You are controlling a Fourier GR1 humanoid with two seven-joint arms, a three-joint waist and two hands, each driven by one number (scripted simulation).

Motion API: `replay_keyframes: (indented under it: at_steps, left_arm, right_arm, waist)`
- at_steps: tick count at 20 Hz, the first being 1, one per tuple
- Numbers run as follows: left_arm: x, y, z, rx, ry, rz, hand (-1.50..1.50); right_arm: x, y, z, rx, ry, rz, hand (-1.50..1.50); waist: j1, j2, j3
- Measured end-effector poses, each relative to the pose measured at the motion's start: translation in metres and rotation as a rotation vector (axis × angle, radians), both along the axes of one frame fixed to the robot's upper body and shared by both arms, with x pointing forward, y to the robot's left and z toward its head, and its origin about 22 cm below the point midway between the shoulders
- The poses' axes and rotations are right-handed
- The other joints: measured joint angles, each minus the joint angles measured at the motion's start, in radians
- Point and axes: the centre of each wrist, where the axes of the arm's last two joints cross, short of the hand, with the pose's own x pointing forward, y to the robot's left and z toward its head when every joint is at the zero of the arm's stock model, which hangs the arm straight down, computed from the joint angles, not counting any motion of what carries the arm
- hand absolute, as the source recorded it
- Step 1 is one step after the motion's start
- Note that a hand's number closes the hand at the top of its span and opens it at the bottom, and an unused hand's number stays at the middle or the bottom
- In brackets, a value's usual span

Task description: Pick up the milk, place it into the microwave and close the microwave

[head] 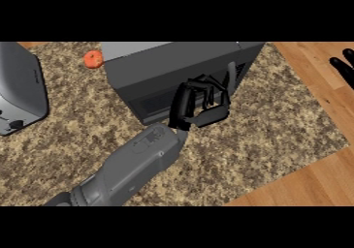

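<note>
At the right side of the dark grey boxy microwave (181, 68) door, the unclenched left hand (197, 104) is bent at the wrist, fingers partly curled.

the left forearm (133, 167) comes in from the lower edge at about 7 o'clock and slants up toward 1 o'clock, ending near the view's centre. its black left robot hand (199, 102) bends at the wrist, fingers (224, 94) spread and partly curled. the right robot hand (347, 68) shows at the 2 o'clock edge, fingers straight and pointing up, resting.
</note>
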Motion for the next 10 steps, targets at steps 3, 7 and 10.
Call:
replay_keyframes:
  at_steps: [3,7,10]
  left_arm:
    - [0.0003,0.0001,-0.0009,-0.006,-0.012,0.002,1.50]
    - [0.0003,-0.0002,-0.0010,-0.017,-0.021,0.007,1.50]
    - [0.0004,-0.0005,-0.0017,-0.021,-0.028,0.009,1.50]
  right_arm:
    - [0.0004,-0.0013,0.0025,0.007,-0.001,0.001,-1.50]
    - [0.0019,-0.0032,0.0083,0.006,-0.004,0.001,-1.50]
    - [0.0025,-0.0049,0.0117,0.004,-0.003,0.002,-1.50]
  waist:
    - [-0.001,0.001,0.001]
    - [-0.003,0.003,0.002]
    - [-0.004,0.004,0.002]
